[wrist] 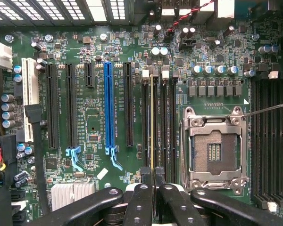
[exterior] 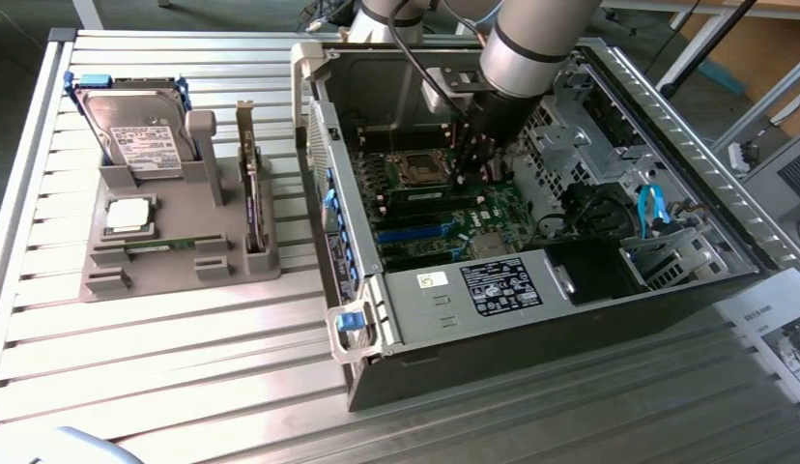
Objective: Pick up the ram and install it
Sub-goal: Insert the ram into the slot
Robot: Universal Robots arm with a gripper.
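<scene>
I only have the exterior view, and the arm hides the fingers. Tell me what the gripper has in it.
Observer: In the wrist view, the gripper is shut on the ram, which shows edge-on as a thin strip.
Operator: Give me its line against the memory slots.
Observer: It runs parallel to the black memory slots and lies directly over one of them, between the blue slot and the processor socket. I cannot tell how deep it sits.
</scene>
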